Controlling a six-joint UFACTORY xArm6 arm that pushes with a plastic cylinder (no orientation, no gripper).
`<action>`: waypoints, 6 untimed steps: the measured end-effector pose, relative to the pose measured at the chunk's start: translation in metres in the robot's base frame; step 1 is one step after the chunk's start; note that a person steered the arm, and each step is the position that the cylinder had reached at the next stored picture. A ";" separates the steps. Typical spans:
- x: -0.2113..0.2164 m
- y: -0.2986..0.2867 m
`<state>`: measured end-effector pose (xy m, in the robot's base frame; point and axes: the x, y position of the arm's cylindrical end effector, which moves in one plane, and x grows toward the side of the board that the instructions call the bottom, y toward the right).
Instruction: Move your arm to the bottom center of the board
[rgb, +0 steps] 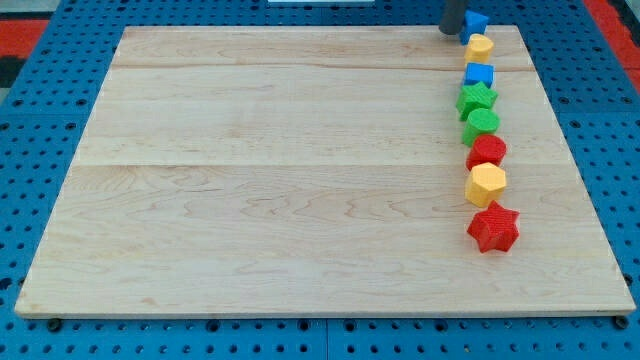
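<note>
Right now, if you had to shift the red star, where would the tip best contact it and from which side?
No grip, only a push. My tip is at the view's top. The red star ends the column; meet a notch between points on its open right side, sending it left.

You have one view only. It looks down on the board (300, 170) from above and in front, tilted so the far edge at the view's top appears shorter than the near edge at the view's bottom. It stands far enough back that you see nearly the whole board, with blue pegboard (40, 200) around it. The view's top edge crops the rod (452, 20) just above the board's far right corner.
</note>
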<state>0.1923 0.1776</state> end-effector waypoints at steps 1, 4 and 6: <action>-0.001 -0.005; 0.036 -0.088; 0.108 -0.135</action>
<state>0.3002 0.0422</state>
